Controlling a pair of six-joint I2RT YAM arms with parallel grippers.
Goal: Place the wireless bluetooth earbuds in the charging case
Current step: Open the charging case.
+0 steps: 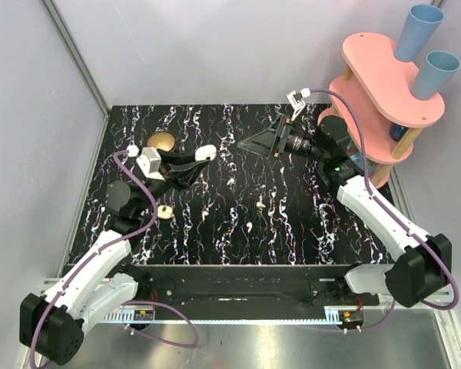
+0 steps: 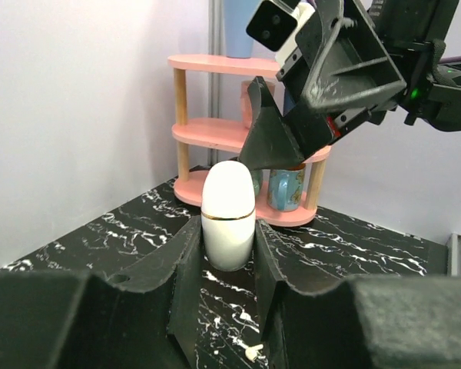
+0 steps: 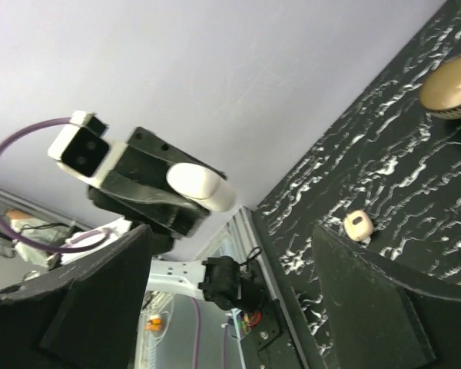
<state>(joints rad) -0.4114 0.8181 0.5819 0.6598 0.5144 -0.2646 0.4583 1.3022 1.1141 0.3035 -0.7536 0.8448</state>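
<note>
**Figure: Two arms, one case, loose buds on the counter**

Near edge: both arm bases, one at each near corner. The counter (image 1: 307, 231) is black with white veining.

Middle: three buds (image 1: 248, 228) lie loose and well apart. One is white and nearest the near edge. Two are cream and farther in, on either side of it. A fourth pale speck nearer the left edge cannot be told from the veining. In the left wrist view one bud (image 2: 252, 352) lies on the counter below the fingers. One larger cream piece (image 1: 165, 211) rests toward the left edge, and what it is cannot be told.

Left, farther in: the left gripper (image 1: 202, 156) pinches the one case (image 1: 205, 152) between its two fingers. The case is white, closed, with a thin gold seam, and its rounded end stands past the fingertips. The right wrist view shows the case (image 3: 201, 187) lifted clear of the counter, against the wall.

Far-left corner: one brass bowl (image 1: 160, 141), just beside the left gripper's wrist.

Far edge, centre: the right gripper (image 1: 257, 142) hangs above the counter, pointing at the left gripper, with its fingers spread wide and nothing between them.

Far-right corner: one pink rack (image 1: 384, 77) stands just off the counter. Two blue cups (image 1: 419, 31) sit on its top shelf, and mugs (image 2: 288, 188) on a lower one.
</note>
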